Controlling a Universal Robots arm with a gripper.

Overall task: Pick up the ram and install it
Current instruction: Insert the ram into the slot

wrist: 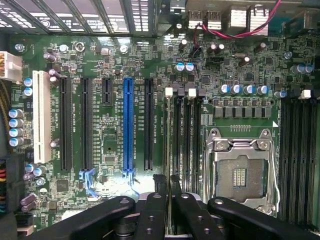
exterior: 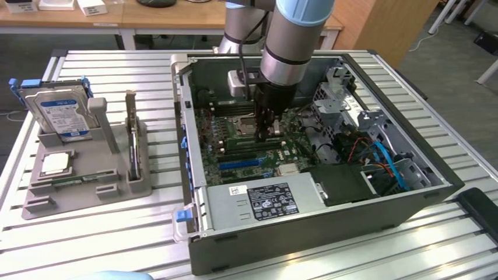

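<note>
You're working on a slatted metal tabletop, with wooden desks behind it at the far side of the room. An open computer case lies on its side on the slats. The arm reaches straight down into it over the green motherboard.

Toward the exterior view's left, well apart from the case, sits a grey holder with a blue-labelled hard drive upright at its back. In the holder you can see a ram standing on its long edge. Its long axis runs from left to right across the holder, roughly crosswise to the case's left wall.

Your claw has its fingers pressed nearly together. It hangs over a memory slot beside the empty processor socket. You cannot tell whether a second stick is pinched between the fingers.
</note>
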